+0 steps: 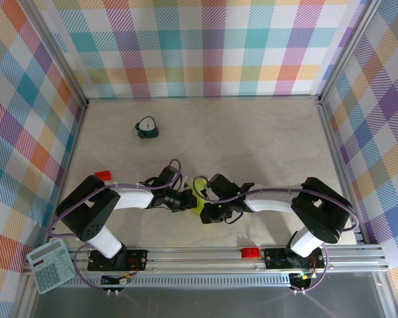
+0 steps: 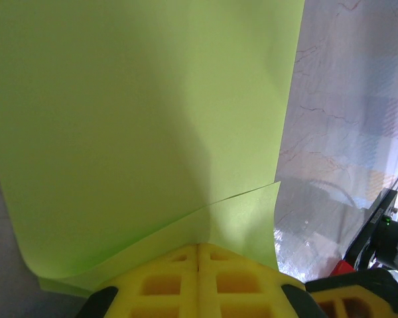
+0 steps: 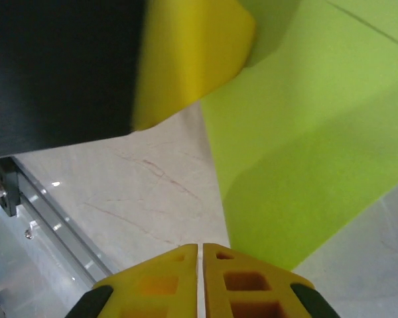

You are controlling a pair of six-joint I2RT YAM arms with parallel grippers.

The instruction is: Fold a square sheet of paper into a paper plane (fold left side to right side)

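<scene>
The square sheet of paper (image 2: pixel 139 119) is lime yellow-green and doubled over, with one layer's edge running diagonally across the other. My left gripper (image 2: pixel 199 246) is shut on its near edge and holds it up off the table. From above, the sheet (image 1: pixel 197 205) is a small lime patch between the two grippers at the table's near middle. My right gripper (image 3: pixel 200 246) is shut with nothing between its yellow fingers. It hovers over the marble table just left of the sheet's (image 3: pixel 318 132) lower edge. The left gripper's yellow finger (image 3: pixel 192 59) sits above it. No folded paper plane is formed.
A small teal clock (image 1: pixel 146 128) stands at the back left of the table (image 1: pixel 265 146). A small red block (image 1: pixel 103 175) lies by the left arm. A calculator (image 1: pixel 50 265) sits at the near left corner. Checked walls enclose three sides, and a metal rail (image 1: pixel 205 255) runs along the near edge.
</scene>
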